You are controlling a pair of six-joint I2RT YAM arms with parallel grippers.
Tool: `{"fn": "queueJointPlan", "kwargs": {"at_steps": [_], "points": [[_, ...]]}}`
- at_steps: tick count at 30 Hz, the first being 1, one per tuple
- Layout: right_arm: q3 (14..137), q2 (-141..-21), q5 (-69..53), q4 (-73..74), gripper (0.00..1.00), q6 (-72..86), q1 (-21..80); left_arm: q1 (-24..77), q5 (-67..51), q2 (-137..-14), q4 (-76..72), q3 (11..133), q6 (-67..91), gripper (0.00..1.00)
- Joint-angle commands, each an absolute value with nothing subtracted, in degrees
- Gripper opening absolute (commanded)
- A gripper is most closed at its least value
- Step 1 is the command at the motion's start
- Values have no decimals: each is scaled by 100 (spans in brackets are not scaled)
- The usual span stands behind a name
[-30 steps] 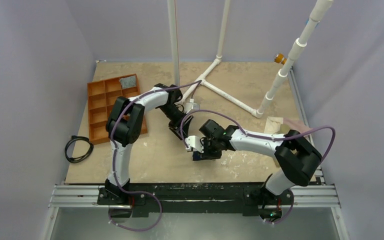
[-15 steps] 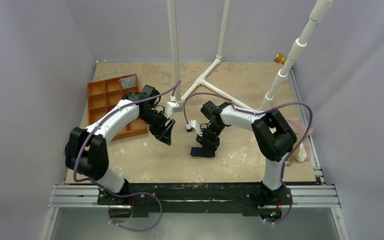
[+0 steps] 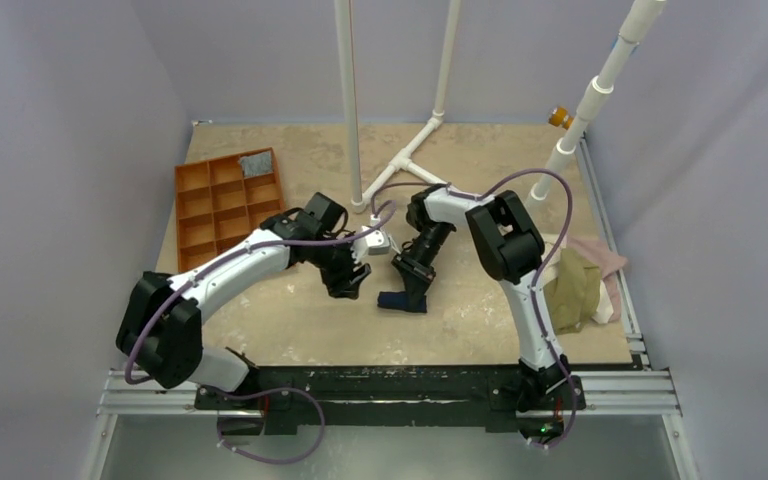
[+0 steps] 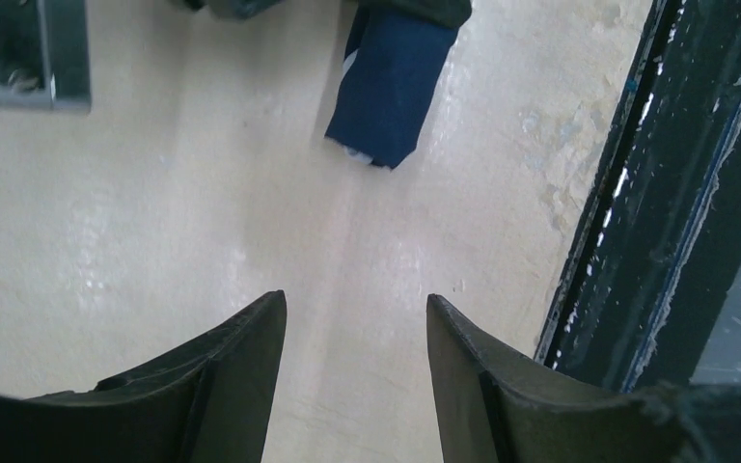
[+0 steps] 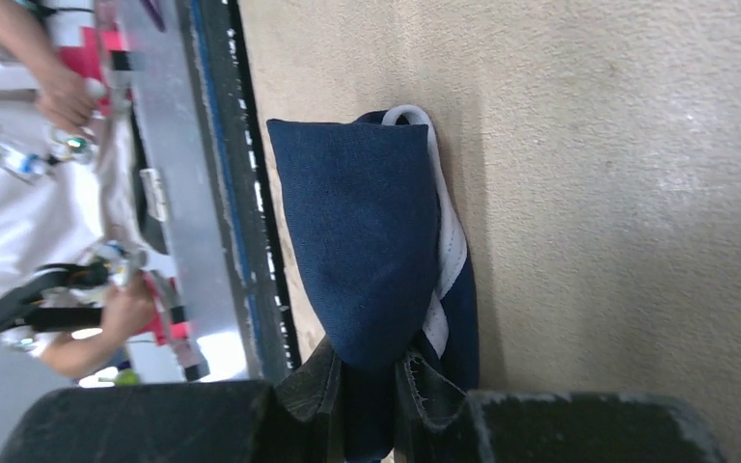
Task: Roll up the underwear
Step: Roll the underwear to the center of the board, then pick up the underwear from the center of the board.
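Observation:
The underwear [image 3: 401, 300] is a navy-blue roll with a white trim, lying on the table near its front middle. In the right wrist view the underwear [image 5: 371, 241] lies lengthwise ahead of my right gripper [image 5: 371, 371], which is shut on its near end. From above, my right gripper [image 3: 413, 284] points down onto the roll from behind. My left gripper [image 3: 350, 284] hovers just left of the roll, open and holding nothing. In the left wrist view the underwear [image 4: 391, 87] lies well beyond my left gripper [image 4: 355, 304].
An orange compartment tray [image 3: 192, 215] sits at the back left with a grey cloth [image 3: 256, 162] in one corner cell. An olive-green garment [image 3: 572, 290] and a pale pink cloth [image 3: 600, 255] lie at the right edge. White pipes [image 3: 405, 160] stand behind. The black front rail [image 4: 637, 193] is close.
Both arms have swung: my right arm now reaches the roll from behind, uncovering the olive garment. My left gripper has risen a little, and the roll has stayed in place.

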State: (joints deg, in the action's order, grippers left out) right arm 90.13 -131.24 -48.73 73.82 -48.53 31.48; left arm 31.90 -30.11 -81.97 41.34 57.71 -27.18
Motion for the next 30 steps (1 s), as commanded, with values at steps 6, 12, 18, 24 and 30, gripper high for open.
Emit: {"fn": "queueJointPlan", "kwargs": {"at_steps": [6, 12, 18, 24, 30], "points": [[9481, -14185, -4777, 7586, 0, -5886, 2922, 4087, -2196, -8648, 2658, 5871, -2886, 54], [9577, -14449, -4853, 7793, 0, -6012, 2837, 4628, -1809, -9032, 2290, 5896, -3041, 55], [9624, -14501, -4844, 7794, 0, -5939, 2827, 5014, -1612, -9350, 2085, 5997, -3177, 56], [9621, -14516, -4834, 7749, 0, -5884, 2829, 5239, -1521, -9640, 1898, 6073, -3164, 56], [9620, -14511, -4816, 7729, 0, -5857, 2823, 5317, -1560, -9980, 1766, 6112, -3133, 56]]}}
